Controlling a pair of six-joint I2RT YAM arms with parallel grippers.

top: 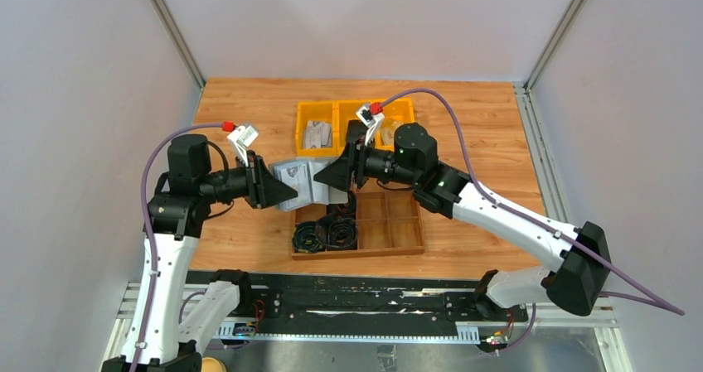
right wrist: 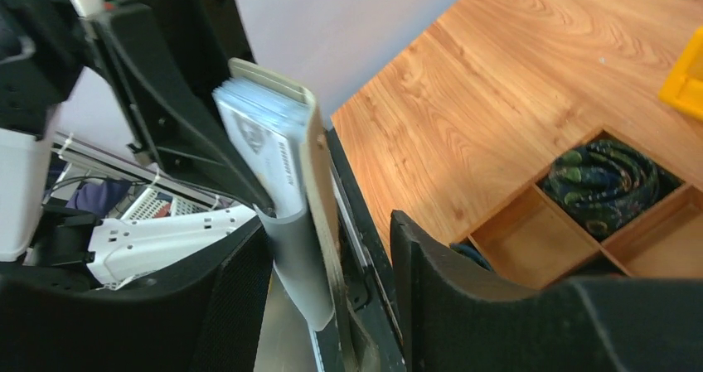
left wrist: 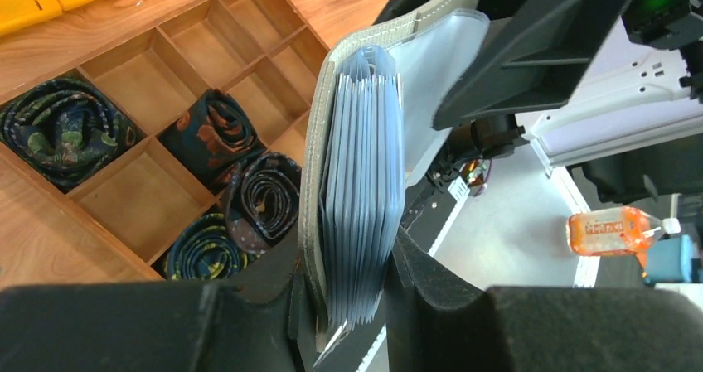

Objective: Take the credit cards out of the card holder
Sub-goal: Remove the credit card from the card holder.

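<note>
The grey card holder (top: 308, 183) hangs open in the air between both grippers, above the wooden tray. My left gripper (top: 280, 191) is shut on its left half: in the left wrist view its fingers (left wrist: 431, 289) press the grey cover (left wrist: 313, 165) and a thick stack of clear sleeves with the credit cards (left wrist: 361, 181). My right gripper (top: 333, 177) is at the holder's right flap. In the right wrist view the flap (right wrist: 319, 181) and a pale sleeve lie against one finger, with a gap to the other. A white printed card (right wrist: 265, 140) shows in the stack.
A wooden divided tray (top: 390, 223) lies below the holder, with rolled dark ties (top: 323, 235) in its left compartments. Yellow bins (top: 317, 117) stand behind it. The table's near edge and black rail (top: 356, 293) are just below the tray.
</note>
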